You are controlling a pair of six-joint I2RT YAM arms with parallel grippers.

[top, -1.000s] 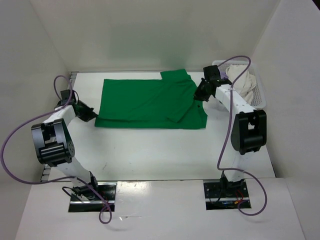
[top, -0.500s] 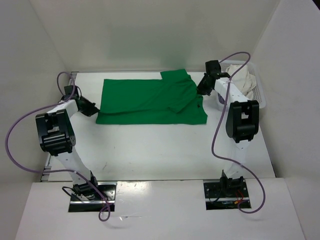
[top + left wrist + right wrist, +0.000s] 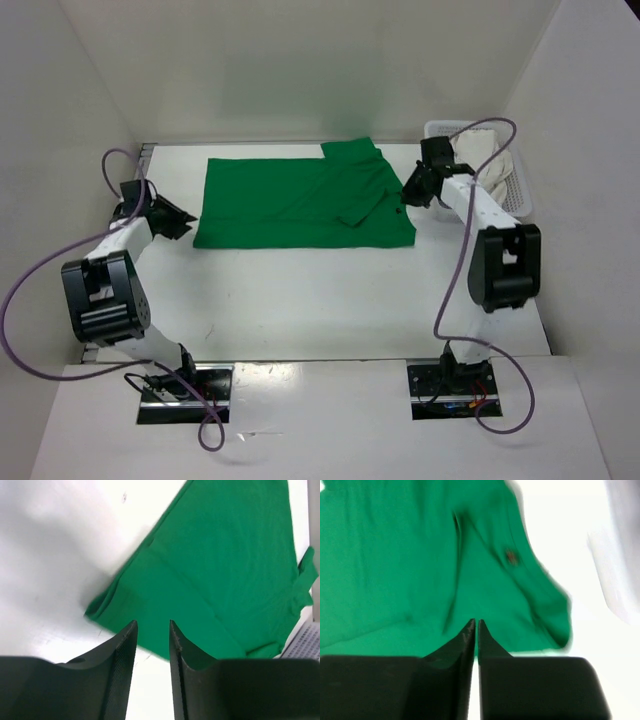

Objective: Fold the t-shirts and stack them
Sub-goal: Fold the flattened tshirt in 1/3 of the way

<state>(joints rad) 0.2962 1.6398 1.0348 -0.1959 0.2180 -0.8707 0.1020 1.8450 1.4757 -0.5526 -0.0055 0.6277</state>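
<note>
The left claw (image 3: pixel 152 625) stands with its two fingers (image 3: pixel 122 655) apart, and nothing is between them. They are black and hard, with fine ribs on the inner faces. Just in front of the tips lies the near corner of the green shirt (image 3: pixel 290 205); from there the cloth spreads forward and to the right of this claw. The shirt is soft, matt, bright green cloth, folded flat into a long rectangle on the white table (image 3: pixel 300 290). At that corner the edges of several layers show one over the other, and a straight crease runs across the top layer. The right claw (image 3: pixel 476 623) has its fingers nearly together, with only a thin slit between them, and no cloth is caught there. Its fingers are also black and narrow to sharp tips. The same shirt lies in front of this claw and to its left, and here the surface is less flat: long soft wrinkles, and a folded sleeve lies slanted on top. A small dark mark (image 3: pixel 510 556) sits on the cloth ahead of the right claw, but it is too blurred to read. In the top view the right claw is just beside the right edge of the shirt; whether it touches I cannot tell. On its other side, close by, stands a white plastic basket (image 3: pixel 515 195) with mesh walls, and a crumpled cream cloth (image 3: pixel 490 160) lies in it.
</note>
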